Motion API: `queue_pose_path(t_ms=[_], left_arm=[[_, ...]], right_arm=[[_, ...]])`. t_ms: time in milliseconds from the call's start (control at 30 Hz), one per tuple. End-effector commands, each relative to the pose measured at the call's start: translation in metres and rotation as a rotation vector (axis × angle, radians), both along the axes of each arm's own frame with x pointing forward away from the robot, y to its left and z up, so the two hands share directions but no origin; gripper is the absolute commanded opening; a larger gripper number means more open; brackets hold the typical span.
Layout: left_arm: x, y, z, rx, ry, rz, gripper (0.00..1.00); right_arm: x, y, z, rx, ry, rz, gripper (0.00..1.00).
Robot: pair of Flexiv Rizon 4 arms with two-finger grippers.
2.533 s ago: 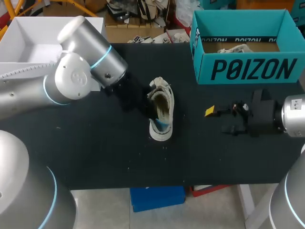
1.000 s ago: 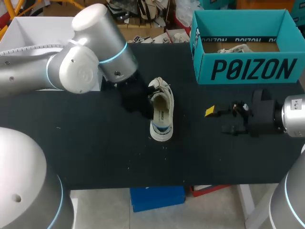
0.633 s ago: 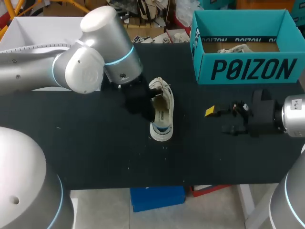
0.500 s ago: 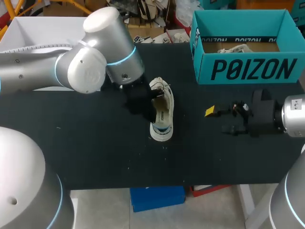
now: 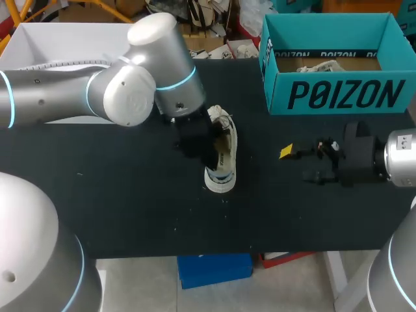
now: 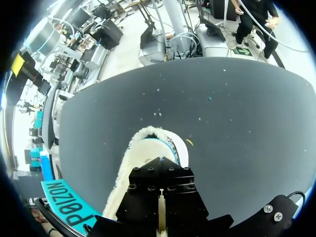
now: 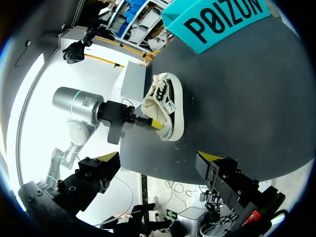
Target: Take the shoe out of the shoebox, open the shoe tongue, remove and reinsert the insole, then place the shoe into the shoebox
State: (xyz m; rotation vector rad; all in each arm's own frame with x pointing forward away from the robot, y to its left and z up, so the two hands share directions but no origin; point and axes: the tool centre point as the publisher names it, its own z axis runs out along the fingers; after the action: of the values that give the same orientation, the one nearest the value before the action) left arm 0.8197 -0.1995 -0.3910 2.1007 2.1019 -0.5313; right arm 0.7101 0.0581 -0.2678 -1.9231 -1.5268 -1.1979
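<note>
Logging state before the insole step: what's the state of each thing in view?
White low-top sneaker: out of the box, on the black table, opening facing up.
Teal cardboard shoebox: open, no lid, the other white sneaker inside.
Left gripper: at the sneaker's opening; shut.
Right gripper: open, empty, apart from the sneaker.

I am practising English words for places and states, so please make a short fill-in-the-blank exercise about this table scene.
1. The shoe lies on the table, not inside the box but ___ it.
2. The left hand is at the ___.
3. The right hand is ___ and empty.
Missing words: outside; shoe; open.
</note>
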Motion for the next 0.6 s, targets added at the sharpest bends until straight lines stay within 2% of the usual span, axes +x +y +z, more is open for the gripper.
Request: queue_pose_path(t_ms=[33,600], left_arm=[[0.002,-0.005,-0.010,0.011,0.005,0.000,0.00],[0.006,-0.012,-0.027,0.037,0.028,-0.006,0.00]], right_arm=[[0.000,0.001,0.000,-0.002,0.001,-0.002,1.00],[0.000,0.001,0.000,-0.002,0.001,-0.002,1.00]])
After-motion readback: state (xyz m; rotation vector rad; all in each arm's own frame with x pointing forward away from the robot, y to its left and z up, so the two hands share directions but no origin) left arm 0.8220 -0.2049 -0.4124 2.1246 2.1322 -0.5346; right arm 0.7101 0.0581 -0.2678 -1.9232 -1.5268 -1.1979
